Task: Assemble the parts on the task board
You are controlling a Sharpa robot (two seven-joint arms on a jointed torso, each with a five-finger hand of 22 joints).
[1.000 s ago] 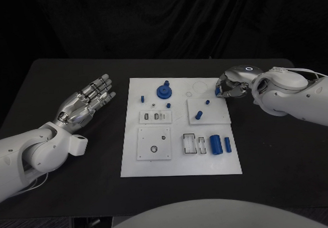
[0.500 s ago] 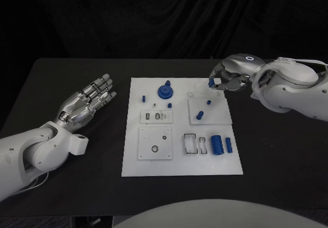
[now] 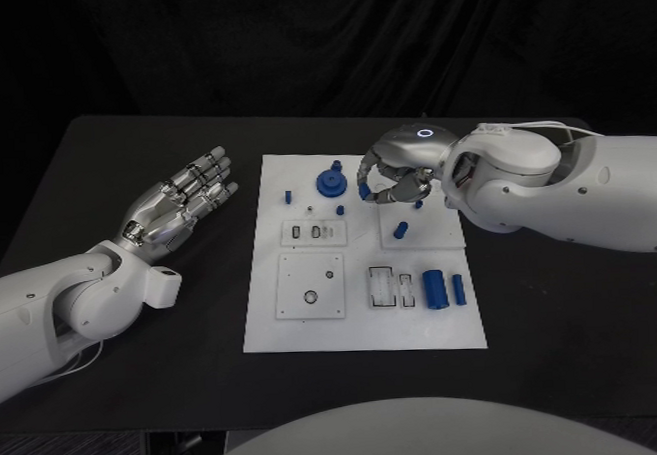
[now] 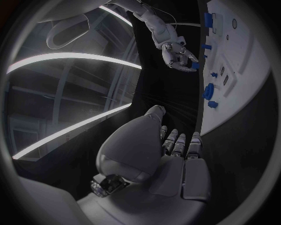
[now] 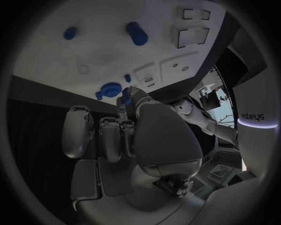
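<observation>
the right robot hand [image 3: 391, 181] is hanging over the far part of the task board [image 3: 364, 331], and it is pinching a small blue part [image 3: 365, 189] between the thumb and a finger; the other fingers are curling loosely around it. in the right wrist view the same part [image 5: 125, 95] is sitting at the fingertips, its long axis pointing away from the palm, toward the board. the round blue knob piece [image 3: 329, 181] is standing on the board just beside the hand, on the side of the left arm, and i judge that the held part belongs near there or in one of the holes close by, so the coming move is probably short and mostly downward. the left robot hand [image 3: 177, 205] is lying open on the black worktop [image 3: 147, 374], palm inward and fingers close together, holding nothing, well apart from the board. the right hand is clearly the nearer one. two longer blue cylinders [image 3: 442, 287] are lying at the near right of the board, untouched.
</observation>
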